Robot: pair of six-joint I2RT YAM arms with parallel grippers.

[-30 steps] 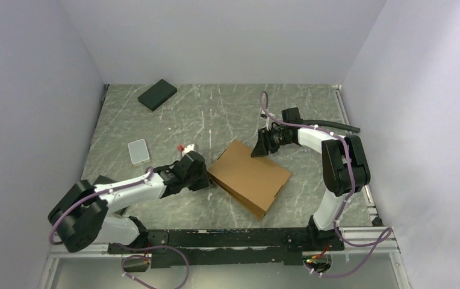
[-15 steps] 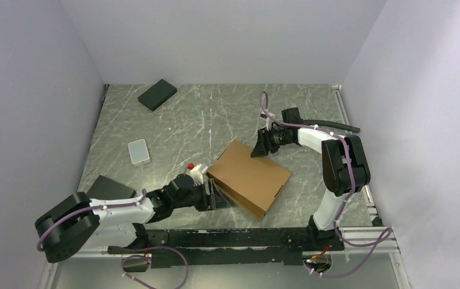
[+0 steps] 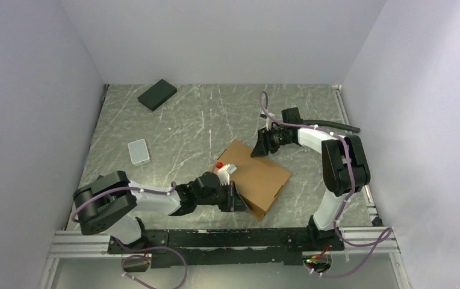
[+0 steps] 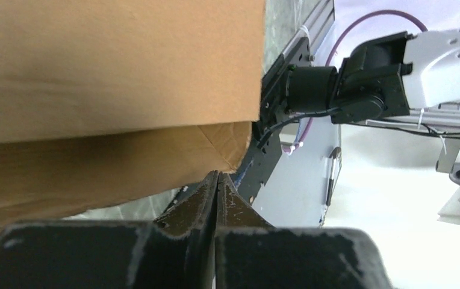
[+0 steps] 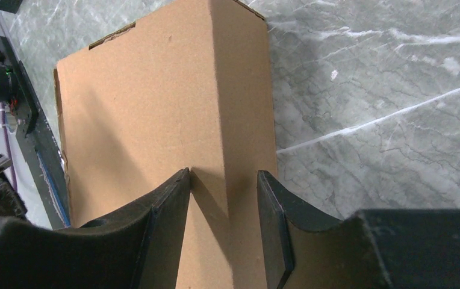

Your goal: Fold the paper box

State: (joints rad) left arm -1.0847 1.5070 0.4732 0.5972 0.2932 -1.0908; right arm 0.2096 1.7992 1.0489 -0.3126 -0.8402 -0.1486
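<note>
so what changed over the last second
The left pincer swung from the paper box's left corner round to its near edge and sits shut there, gripping nothing. The box did not move, and the right pincer stayed straddling its far edge.

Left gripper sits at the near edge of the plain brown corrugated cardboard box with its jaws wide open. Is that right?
Not quite. The left gripper is at the near edge of the brown cardboard box, but its jaws are shut, pressed tight together with no gap. The left wrist view shows this.
</note>
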